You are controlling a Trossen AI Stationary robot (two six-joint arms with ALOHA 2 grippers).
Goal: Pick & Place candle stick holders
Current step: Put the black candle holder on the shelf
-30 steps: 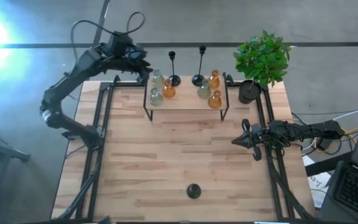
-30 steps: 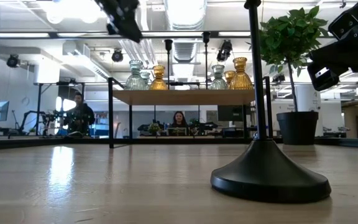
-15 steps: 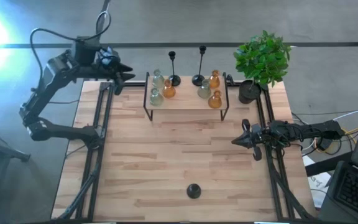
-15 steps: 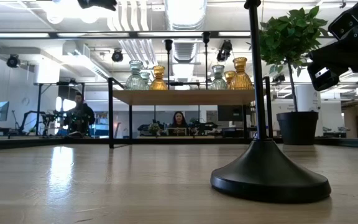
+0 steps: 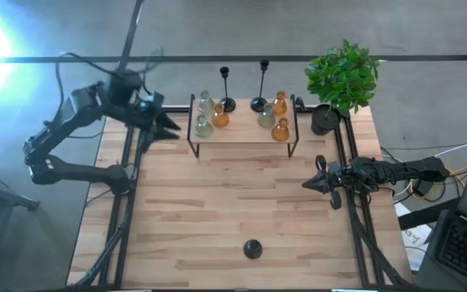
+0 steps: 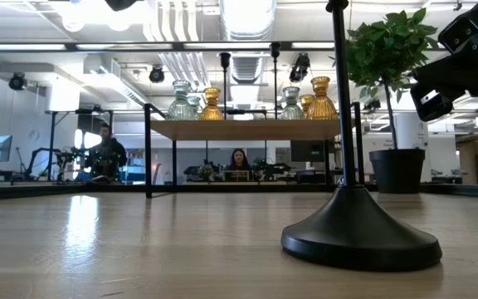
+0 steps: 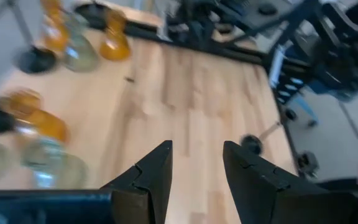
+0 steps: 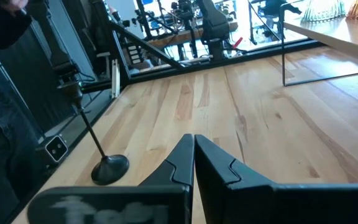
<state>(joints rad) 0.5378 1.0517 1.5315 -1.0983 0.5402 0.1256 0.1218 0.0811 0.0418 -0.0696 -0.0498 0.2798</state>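
Amber (image 5: 220, 118), clear-grey (image 5: 202, 126) and thin black-stemmed (image 5: 227, 103) candle stick holders stand on the wooden shelf (image 5: 242, 131) at the table's far side. One more black round-based holder (image 5: 253, 249) stands alone near the table's near edge, and looms large in the low view (image 6: 359, 234). My left gripper (image 5: 169, 128) is open and empty, just left of the shelf's left legs, pointing right. In its wrist view (image 7: 196, 163) the shelf holders show blurred. My right gripper (image 5: 306, 185) is shut and empty by the table's right rail.
A black pot with a green plant (image 5: 340, 77) stands at the far right corner. Black rails (image 5: 133, 162) run along both sides of the table. The middle of the table (image 5: 233, 195) is bare wood. People sit in the room beyond (image 6: 239, 159).
My left gripper has drawn away from the shelf's far left corner, gone toward the table's left edge, then come toward the near edge, beside the shelf's left legs. The holders have not moved.
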